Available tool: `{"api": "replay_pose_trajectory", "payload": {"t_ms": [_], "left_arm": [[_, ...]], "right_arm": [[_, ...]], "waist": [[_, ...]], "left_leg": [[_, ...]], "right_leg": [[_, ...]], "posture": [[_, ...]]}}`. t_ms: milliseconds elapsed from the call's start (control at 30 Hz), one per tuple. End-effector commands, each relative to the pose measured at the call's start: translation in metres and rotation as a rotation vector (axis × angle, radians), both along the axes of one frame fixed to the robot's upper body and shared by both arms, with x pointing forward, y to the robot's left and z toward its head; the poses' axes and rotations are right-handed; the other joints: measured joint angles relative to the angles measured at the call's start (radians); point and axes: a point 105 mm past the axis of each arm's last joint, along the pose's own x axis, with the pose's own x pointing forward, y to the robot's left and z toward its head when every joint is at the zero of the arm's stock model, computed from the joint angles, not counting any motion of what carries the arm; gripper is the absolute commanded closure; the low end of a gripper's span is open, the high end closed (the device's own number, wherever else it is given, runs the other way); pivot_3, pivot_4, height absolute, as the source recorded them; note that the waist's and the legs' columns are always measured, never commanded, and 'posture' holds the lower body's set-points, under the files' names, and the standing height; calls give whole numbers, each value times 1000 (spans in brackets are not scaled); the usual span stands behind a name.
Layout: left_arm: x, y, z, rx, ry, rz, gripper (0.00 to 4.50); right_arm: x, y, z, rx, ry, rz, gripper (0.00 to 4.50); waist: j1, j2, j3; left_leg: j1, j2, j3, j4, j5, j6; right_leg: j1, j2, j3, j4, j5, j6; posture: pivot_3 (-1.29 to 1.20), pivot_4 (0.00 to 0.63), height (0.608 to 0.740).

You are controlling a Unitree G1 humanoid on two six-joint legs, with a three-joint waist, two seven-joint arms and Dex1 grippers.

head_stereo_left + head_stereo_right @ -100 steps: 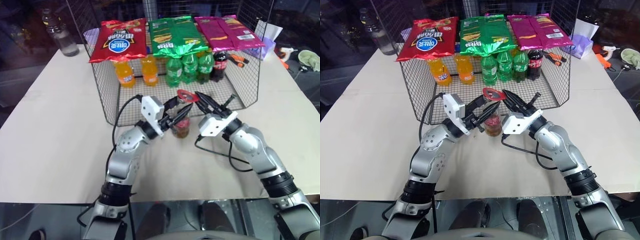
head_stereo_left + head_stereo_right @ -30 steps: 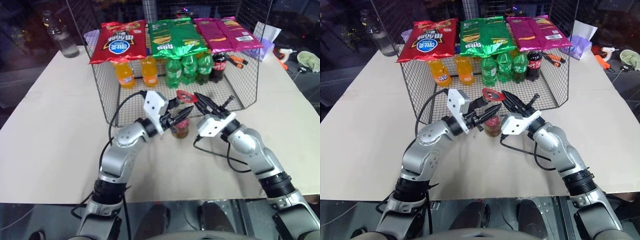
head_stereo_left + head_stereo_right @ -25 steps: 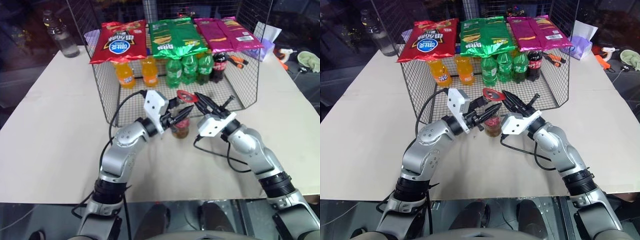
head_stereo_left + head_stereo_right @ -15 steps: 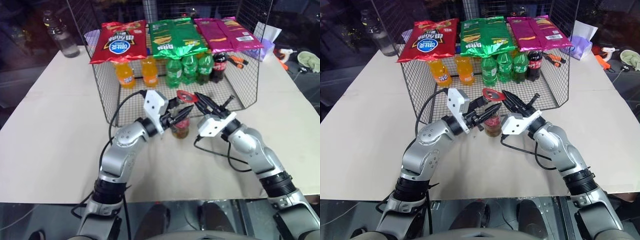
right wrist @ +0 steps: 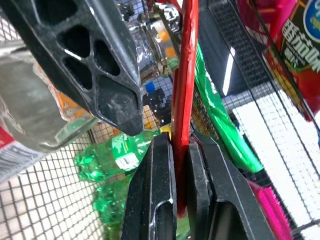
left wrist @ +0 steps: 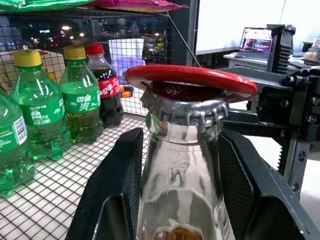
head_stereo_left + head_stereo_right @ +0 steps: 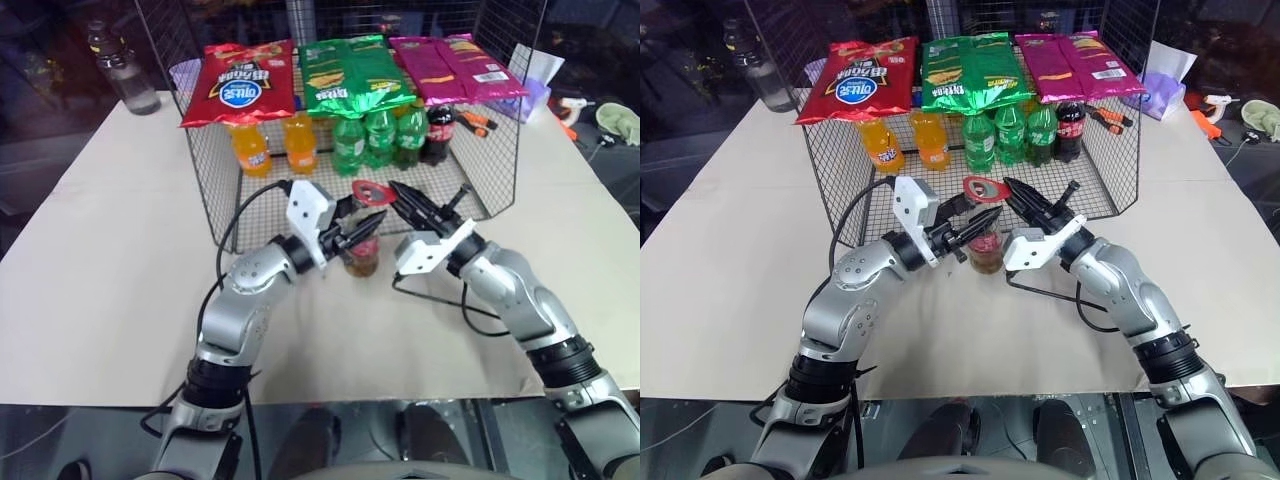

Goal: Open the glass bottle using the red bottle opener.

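The glass bottle, clear with amber liquid and a pink label, stands on the table in front of the wire basket. My left gripper is shut on its neck; in the left wrist view its black fingers flank the glass just under the silver crown cap. My right gripper comes in from the right, shut on the handle of the red bottle opener. The opener's round head lies flat on top of the cap. The right wrist view shows the opener edge-on between the two fingers.
The wire basket right behind the bottle holds orange soda bottles, green ones and a cola bottle. Snack bags lie across its top. A clear water bottle stands at the table's far left.
My right wrist has rolled a little and its forearm has swung outward, while the opener's head stays over the cap. The left gripper and the bottle have kept still.
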Motion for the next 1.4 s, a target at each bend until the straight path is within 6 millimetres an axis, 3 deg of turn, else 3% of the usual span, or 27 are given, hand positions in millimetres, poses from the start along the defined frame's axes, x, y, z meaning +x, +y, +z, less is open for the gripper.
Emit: {"api": "replay_pose_trajectory", "payload": {"t_ms": [33, 233, 567, 833, 967, 1133, 1400], "left_arm": [[-2, -4, -10, 27, 31, -12, 2843], [-2, -4, -12, 29, 33, -12, 2843], [-2, -5, -12, 28, 30, -10, 2843], [-2, -5, -13, 32, 31, -12, 2843], [-2, -5, -13, 33, 28, -10, 2843], [-3, -5, -12, 33, 25, -10, 2843], [-3, -4, -13, 34, 23, -10, 2843]], "right_arm": [[-2, 4, 15, -28, -55, 21, 4500], [-2, 1, 23, -108, -114, 20, 4500], [1, -7, 38, -71, -165, -13, 4500], [4, -19, 43, 155, -37, -15, 4500], [9, -28, 34, 295, 118, -23, 4500], [13, -38, 1, 615, 550, 15, 4500], [-30, -33, -31, 832, 1281, 232, 4500]], "waist": [[1, 0, 0], [12, 0, 0], [15, 0, 1], [16, 0, 1], [16, 0, 1], [18, 0, 1], [18, 1, 1]], "left_leg": [[0, 0, 0, 0, 0, 0], [0, 0, 0, 0, 0, 0], [0, 1, 0, -4, 0, 0], [0, 1, 0, -7, 0, 0], [0, 1, 0, -8, 0, 0], [0, 1, -1, -8, 0, 0], [-1, 2, -1, -9, 0, 0]], "right_leg": [[0, 0, 0, 0, 0, 0], [0, 0, 0, 0, 0, 0], [0, 0, 0, -3, 0, 0], [0, 0, 0, -7, 0, 0], [0, 0, 0, -8, 0, 0], [0, 0, -1, -9, 0, 0], [0, -4, -1, -10, 0, 0]], "posture": [[0, 150, 740], [0, 150, 740], [0, 150, 740], [0, 150, 740], [0, 150, 740], [0, 150, 740], [0, 150, 740]]}}
